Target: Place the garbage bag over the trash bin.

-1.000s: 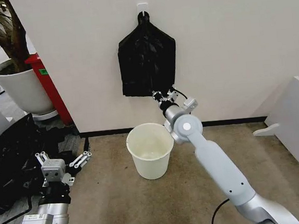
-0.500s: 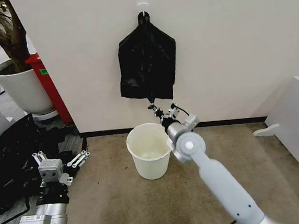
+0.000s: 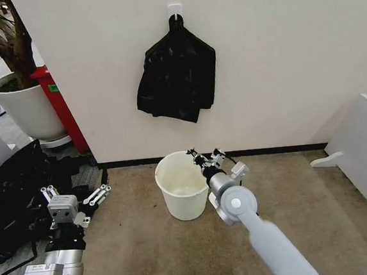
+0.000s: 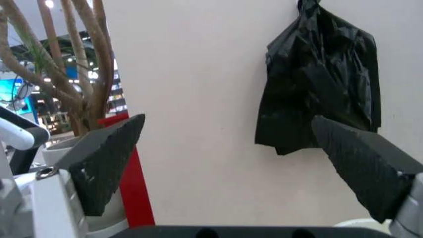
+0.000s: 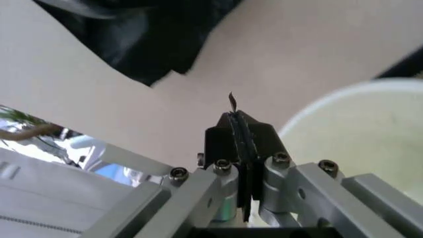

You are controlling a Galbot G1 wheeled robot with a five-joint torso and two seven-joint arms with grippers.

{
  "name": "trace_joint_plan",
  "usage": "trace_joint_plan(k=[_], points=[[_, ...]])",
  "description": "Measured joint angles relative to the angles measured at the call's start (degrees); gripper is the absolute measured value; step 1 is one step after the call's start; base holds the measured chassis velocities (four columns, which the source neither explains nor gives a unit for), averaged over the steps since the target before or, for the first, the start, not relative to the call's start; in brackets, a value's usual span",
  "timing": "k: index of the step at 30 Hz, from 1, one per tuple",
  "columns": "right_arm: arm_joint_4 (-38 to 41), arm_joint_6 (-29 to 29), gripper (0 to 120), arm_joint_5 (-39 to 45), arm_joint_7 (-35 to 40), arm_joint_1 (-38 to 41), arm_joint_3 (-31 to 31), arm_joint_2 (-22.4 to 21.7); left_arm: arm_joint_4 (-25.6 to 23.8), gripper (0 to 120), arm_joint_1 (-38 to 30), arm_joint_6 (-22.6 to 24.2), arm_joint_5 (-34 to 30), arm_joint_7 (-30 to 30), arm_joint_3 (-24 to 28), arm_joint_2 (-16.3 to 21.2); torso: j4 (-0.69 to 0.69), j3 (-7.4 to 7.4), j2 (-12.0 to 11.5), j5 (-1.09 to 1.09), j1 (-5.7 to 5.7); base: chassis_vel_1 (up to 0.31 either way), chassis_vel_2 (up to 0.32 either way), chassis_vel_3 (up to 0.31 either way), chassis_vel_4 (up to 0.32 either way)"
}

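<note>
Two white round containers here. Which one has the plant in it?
The big pot by the red panel at far left holds the tree. The small bin beside the right gripper is empty, with the black bag hanging on the wall above.

Right gripper (image 3: 201,158): you brought it down from the bottom edge of the black bundle to just above the trash bin (image 3: 183,187) rim, and its jaws are now pressed together on only a tiny black scrap.
Black bundle (image 3: 176,74): its bottom edge has swung out to the left and now hangs crooked.
</note>
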Motion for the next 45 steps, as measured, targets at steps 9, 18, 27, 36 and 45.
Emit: trace_joint_plan(k=[9,18,27,36,45], points=[[-1.87,-0.58,22,5.58,2.51,6.87,3.33,3.96,-0.13,100,0.51,-0.11,0.12,0.04,-0.11,0.24,0.01,0.01,0.0,0.0,0.0,0.0,0.0,0.0,0.0],[-6.83,0.69,52,9.24,5.58,13.34,7.56,7.04,-0.32,100,0.93,-0.17,0.45,0.08,-0.18,0.26,0.0,0.01,0.0,-0.01,0.0,0.0,0.0,0.0,0.0],[-12.22,0.72,84,6.9,4.08,15.49,8.0,8.99,-0.34,100,1.07,-0.15,0.97,0.2,0.13,0.23,0.0,0.01,0.0,0.0,0.0,0.0,0.0,0.0,0.0],[-18.59,0.65,100,4.22,0.73,17.73,9.27,11.66,-0.65,100,1.75,-0.23,1.38,0.23,-0.06,-0.01,0.01,0.0,0.0,0.0,0.0,0.0,0.0,0.0,0.0],[-22.39,0.35,77,3.05,-3.7,18.94,11.23,12.82,-1.11,100,2.29,-0.31,1.94,0.32,-0.11,-0.18,0.0,0.0,0.0,0.0,0.0,0.0,0.0,0.0,0.0]])
